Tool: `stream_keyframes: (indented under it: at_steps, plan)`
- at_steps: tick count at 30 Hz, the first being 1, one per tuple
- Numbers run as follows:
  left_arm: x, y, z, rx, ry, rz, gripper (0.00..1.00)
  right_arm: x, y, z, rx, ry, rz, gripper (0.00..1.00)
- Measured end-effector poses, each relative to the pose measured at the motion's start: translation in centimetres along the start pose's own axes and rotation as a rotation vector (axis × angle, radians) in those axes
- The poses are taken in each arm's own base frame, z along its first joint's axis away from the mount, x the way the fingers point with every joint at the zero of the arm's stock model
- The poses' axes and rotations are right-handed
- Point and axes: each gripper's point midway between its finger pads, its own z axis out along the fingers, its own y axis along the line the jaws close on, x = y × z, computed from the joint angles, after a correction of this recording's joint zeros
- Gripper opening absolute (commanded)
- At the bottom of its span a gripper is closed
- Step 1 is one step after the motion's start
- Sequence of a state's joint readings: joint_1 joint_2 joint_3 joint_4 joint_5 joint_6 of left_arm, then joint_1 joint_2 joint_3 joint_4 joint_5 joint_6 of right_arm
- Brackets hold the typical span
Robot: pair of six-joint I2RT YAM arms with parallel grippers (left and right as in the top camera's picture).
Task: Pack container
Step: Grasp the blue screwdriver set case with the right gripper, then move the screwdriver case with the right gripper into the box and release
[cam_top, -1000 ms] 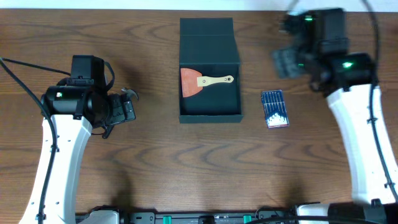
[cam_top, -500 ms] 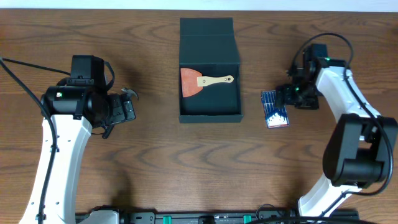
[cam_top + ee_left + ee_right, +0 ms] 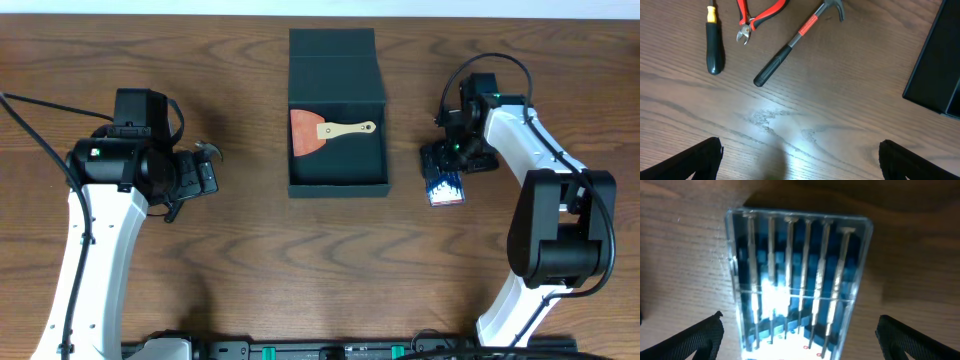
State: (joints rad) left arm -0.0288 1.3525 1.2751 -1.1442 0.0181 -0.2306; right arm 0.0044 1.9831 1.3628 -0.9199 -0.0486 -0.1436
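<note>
Overhead, the container (image 3: 340, 168) sits open at the middle of the brown wood-grain surface (image 3: 250, 250), with its flap lid (image 3: 335, 60) folded back on the far side. 1 item is already inside: a scraper (image 3: 322, 130) with an orange-red blade and a pale wooden handle, lying flat on the box floor. Packing looks to be at an early stage.

4 things are not yet packed. The blue packet of bits (image 3: 797, 280) lies just to the container's right. The left wrist view shows a hammer (image 3: 797, 42), red-handled pliers (image 3: 757, 17) and a screwdriver (image 3: 713, 45) on the wood, apart from the box wall.

The right fingers (image 3: 700, 335) are spread wide on either side of the packet and have not closed on it, so picking it up seems to be the step in hand. The left fingers (image 3: 700, 157) are spread wide too, holding nothing, over bare wood.

The container is matte, dark teal, square and straight-walled, like stiff card. The packet is flat, with glossy clear plastic over a blue backing that catches glare, and it holds 6 thin metal shafts in a row. The hammer has a black grip, a red band and a steel claw head. The screwdriver handle is black with a yellow collar.
</note>
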Motion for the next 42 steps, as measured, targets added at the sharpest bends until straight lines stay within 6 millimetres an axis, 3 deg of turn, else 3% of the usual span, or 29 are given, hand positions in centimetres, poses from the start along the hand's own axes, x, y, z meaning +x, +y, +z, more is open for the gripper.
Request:
stream_keyframes:
  at_steps: [11, 13, 17, 26, 31, 34, 37, 39, 42]
  plan:
    - [0.0, 0.0, 0.0, 0.000, 0.000, 0.000, 0.98, 0.2, 0.3, 1.9, 0.020, 0.022, -0.016, 0.98]
    - [0.0, 0.0, 0.0, 0.000, 0.000, 0.000, 0.98, 0.2, 0.4, 2.1, 0.036, 0.027, -0.025, 0.95]
    - [0.0, 0.0, 0.0, 0.000, 0.000, 0.000, 0.98, 0.0, 0.8, 2.2, 0.049, 0.023, -0.024, 0.75]
    - [0.0, 0.0, 0.0, 0.000, 0.000, 0.000, 0.98, -0.3, 0.9, 2.2, 0.052, 0.012, 0.012, 0.50]
    - [0.0, 0.0, 0.0, 0.000, 0.000, 0.000, 0.98, 0.0, 0.8, 2.1, 0.059, 0.024, 0.015, 0.47]
    - [0.0, 0.0, 0.0, 0.000, 0.000, 0.000, 0.99, 0.4, 0.7, 1.8, 0.068, 0.040, 0.015, 0.37]
    - [0.0, 0.0, 0.0, 0.000, 0.000, 0.000, 0.98, 0.3, 0.6, 0.5, 0.078, 0.018, 0.013, 0.20]
    - [0.0, 0.0, 0.0, 0.000, 0.000, 0.000, 0.99, -0.3, 0.7, -1.4, 0.086, -0.031, 0.002, 0.05]
    - [0.0, 0.0, 0.0, 0.000, 0.000, 0.000, 0.98, -1.8, 1.6, -5.6, 0.100, -0.151, -0.044, 0.01]
